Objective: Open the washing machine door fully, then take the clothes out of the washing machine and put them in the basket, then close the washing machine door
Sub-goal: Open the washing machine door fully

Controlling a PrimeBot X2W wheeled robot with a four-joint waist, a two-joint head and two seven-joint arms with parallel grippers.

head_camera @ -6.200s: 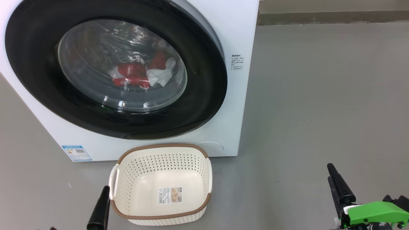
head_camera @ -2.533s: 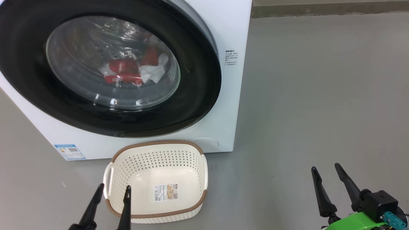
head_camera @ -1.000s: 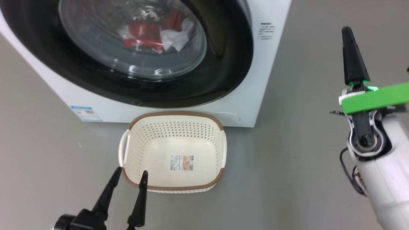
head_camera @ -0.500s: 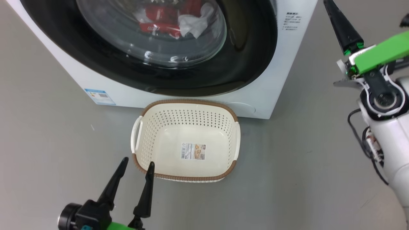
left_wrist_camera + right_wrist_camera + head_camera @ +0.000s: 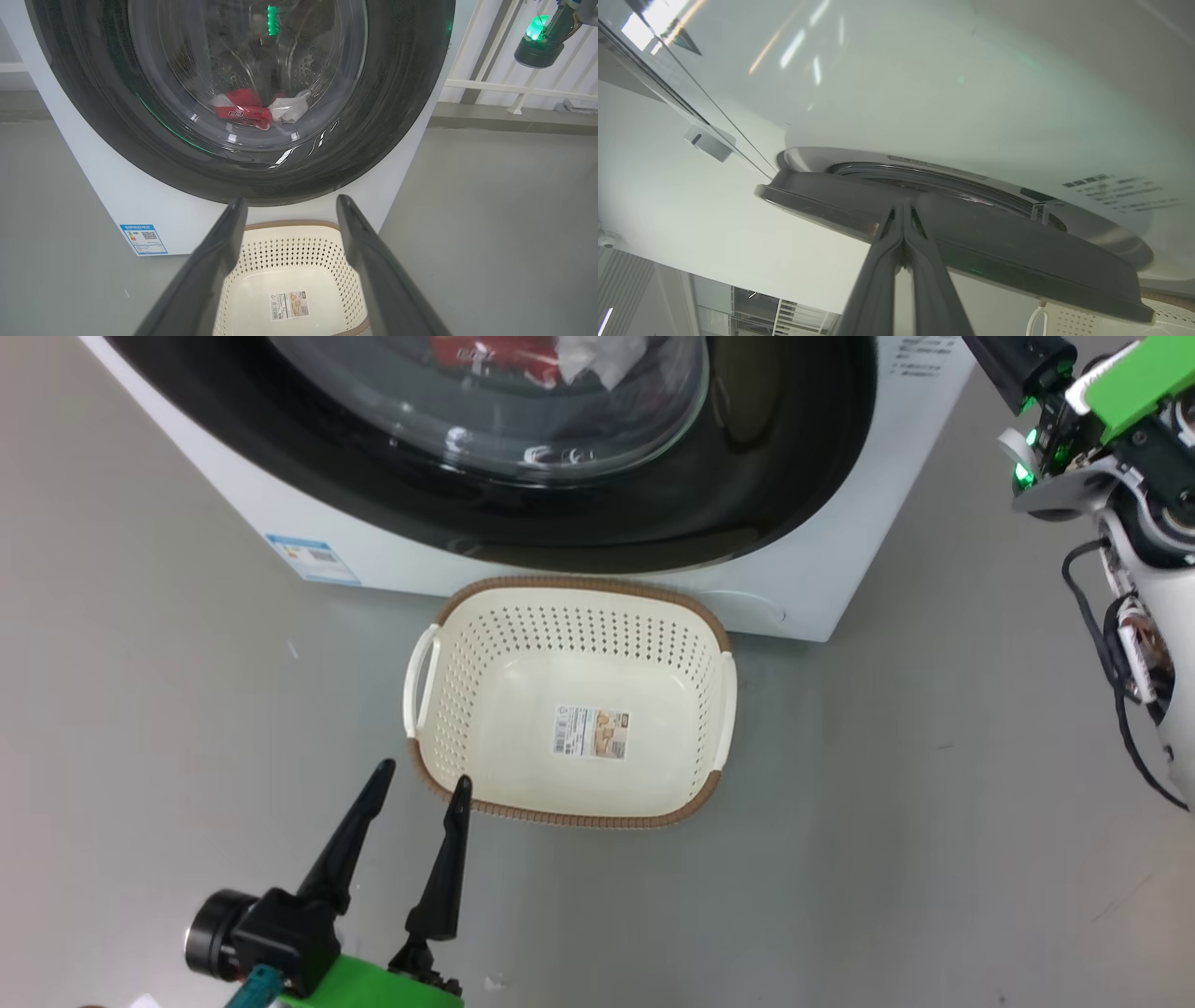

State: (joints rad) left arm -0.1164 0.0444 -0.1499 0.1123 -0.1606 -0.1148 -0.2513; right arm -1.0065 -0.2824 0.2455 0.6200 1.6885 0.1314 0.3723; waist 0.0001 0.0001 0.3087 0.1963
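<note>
My right pincer (image 5: 903, 207), shut and empty, has risen until the washing machine door (image 5: 1017, 261) rim sits at its tips, so prying comes next; my left pincer (image 5: 422, 775) gapes beside the basket (image 5: 579, 818).

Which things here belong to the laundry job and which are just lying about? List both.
Job: big white front-loading washing machine; its round glossy black-rimmed glass door; red and white cloth garments inside the drum; cream perforated plastic basket with brown rim.
Lying about: blue label sticker on the machine; white railing behind.
</note>
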